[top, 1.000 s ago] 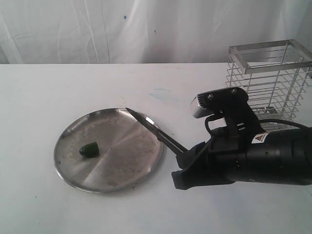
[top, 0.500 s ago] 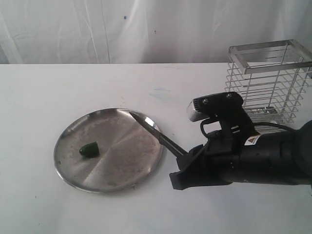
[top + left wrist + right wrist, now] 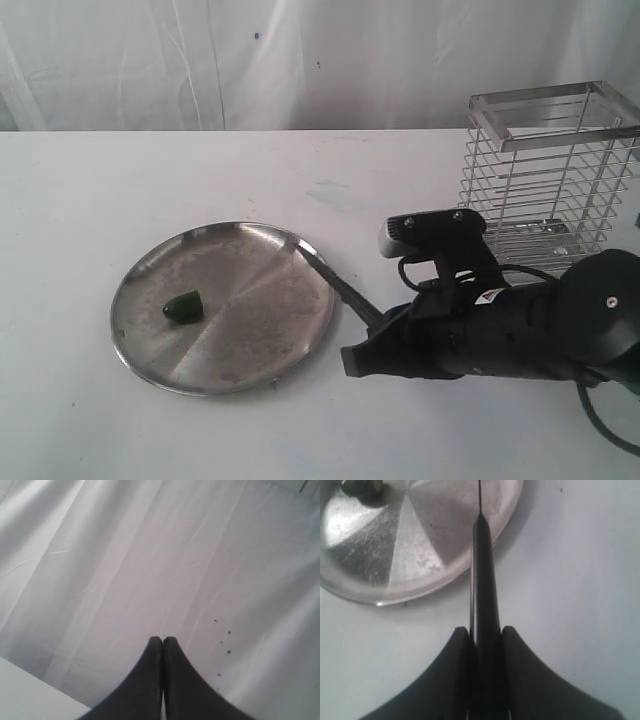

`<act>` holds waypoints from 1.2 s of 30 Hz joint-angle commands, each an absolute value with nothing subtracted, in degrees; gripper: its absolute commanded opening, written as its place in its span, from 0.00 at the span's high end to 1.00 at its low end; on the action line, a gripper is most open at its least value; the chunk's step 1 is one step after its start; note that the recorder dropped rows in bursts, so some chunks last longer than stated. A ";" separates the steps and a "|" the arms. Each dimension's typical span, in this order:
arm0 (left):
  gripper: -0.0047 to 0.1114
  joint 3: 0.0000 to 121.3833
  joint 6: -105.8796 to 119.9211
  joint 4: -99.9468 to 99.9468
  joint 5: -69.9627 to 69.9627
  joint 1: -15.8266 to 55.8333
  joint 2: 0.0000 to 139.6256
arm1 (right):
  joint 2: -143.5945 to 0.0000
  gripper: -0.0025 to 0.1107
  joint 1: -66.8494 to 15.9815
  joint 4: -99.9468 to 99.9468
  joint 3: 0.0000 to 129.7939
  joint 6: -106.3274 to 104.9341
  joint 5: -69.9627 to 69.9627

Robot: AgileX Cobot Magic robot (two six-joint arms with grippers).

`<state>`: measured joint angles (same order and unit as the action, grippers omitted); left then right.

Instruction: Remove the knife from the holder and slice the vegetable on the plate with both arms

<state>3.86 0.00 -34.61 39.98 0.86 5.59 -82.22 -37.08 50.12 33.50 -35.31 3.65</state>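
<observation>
The plate (image 3: 262, 352), round, shallow and scuffed steel, lies flat on the table (image 3: 200, 170). On its left part rests the vegetable (image 3: 183, 307), a small dark green chunk, uncut. The knife (image 3: 345, 292) has a slim black handle clamped between the fingers of the right gripper (image 3: 368, 335); its thin blade is turned edge-on and reaches over the plate's right rim, well apart from the vegetable. The black right arm (image 3: 540, 335) lies low. Behind it the holder (image 3: 550, 170), a tall chrome wire basket, stands upright. The left gripper (image 3: 162, 640) has its fingers pressed together on nothing.
</observation>
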 commanded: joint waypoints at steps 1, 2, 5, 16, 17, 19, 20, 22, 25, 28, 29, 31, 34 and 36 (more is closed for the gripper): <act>0.96 10.56 -2.44 -19.17 40.04 1.31 18.14 | -82.15 0.98 -37.13 52.27 33.61 -35.72 -2.33; 0.96 12.37 -3.10 -15.97 40.34 1.31 22.55 | -82.15 0.98 -37.13 52.27 33.61 -35.72 -2.33; 0.96 20.06 -3.15 -4.46 39.90 1.31 36.04 | -82.15 0.98 -37.13 52.27 33.61 -35.68 -0.45; 0.96 31.95 -32.04 25.53 17.73 1.31 72.60 | -81.92 0.98 -37.13 54.59 33.61 -35.68 4.52; 0.96 31.95 -31.93 28.23 18.52 1.43 73.57 | -81.92 0.98 -37.13 55.44 33.61 -35.68 4.52; 0.96 32.08 -33.87 45.38 25.95 4.17 77.28 | -81.92 0.98 -37.13 57.93 33.61 -35.68 3.54; 0.96 32.76 -32.30 59.00 32.99 6.97 80.13 | -81.92 0.98 -37.13 58.32 33.75 -35.68 3.13; 0.96 35.31 -26.75 77.73 37.56 10.88 83.57 | -81.83 0.98 -37.13 58.32 34.26 -35.68 2.47; 0.96 36.90 -26.78 82.57 29.80 12.25 86.12 | -81.83 0.98 -37.13 59.09 34.26 -35.58 -2.95; 0.96 37.70 -26.94 78.73 26.01 12.25 87.60 | -81.83 0.98 -37.13 59.09 34.26 -35.58 -3.48; 0.94 38.01 -26.94 78.65 26.82 12.25 87.96 | -81.83 0.98 -37.13 59.09 34.26 -35.58 -2.63; 0.88 38.25 -26.94 78.65 27.85 12.25 88.62 | -81.83 0.98 -37.13 59.09 34.26 -35.58 -1.55; 0.74 38.25 -26.94 78.65 27.20 12.25 89.37 | -81.83 0.98 -37.13 59.09 34.26 -35.58 -0.36; 0.63 38.25 -26.94 78.42 27.59 12.11 89.89 | -81.83 0.98 -37.13 59.54 34.26 -34.81 0.80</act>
<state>37.97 -26.86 78.84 27.54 12.06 89.48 -82.22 -37.11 59.21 33.71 -35.31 -0.56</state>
